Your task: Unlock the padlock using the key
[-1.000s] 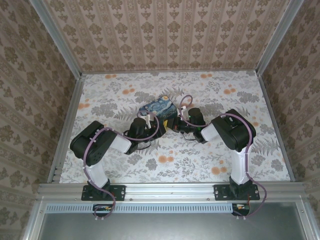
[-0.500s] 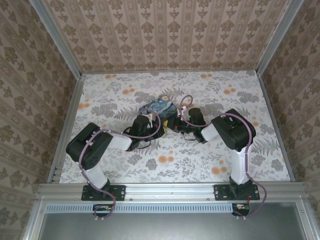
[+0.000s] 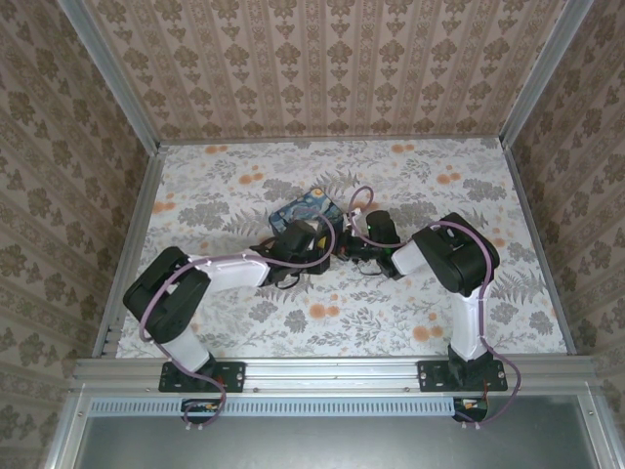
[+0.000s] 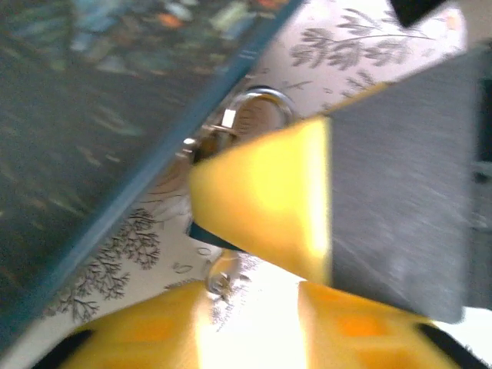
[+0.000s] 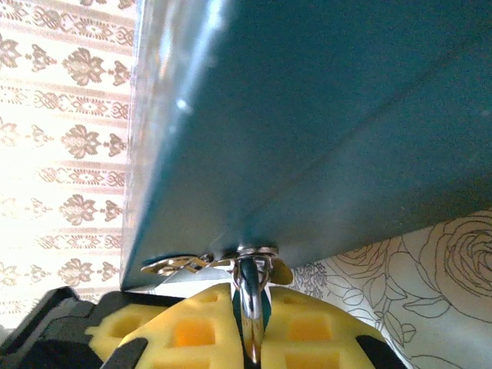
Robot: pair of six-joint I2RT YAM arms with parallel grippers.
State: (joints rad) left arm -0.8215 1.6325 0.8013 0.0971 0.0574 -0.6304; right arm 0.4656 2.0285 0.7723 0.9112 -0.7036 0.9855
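Left hand (image 3: 314, 246) has advanced to the box (image 3: 311, 207); right hand (image 3: 343, 251) pinches padlock (image 5: 250, 306).

We reach both arms inward, elbows bent, forearms low over mid-worktop. Left gripper (image 3: 322, 252) pads parted. Right gripper (image 3: 349, 250) facing it, pads closed on the padlock shackle.
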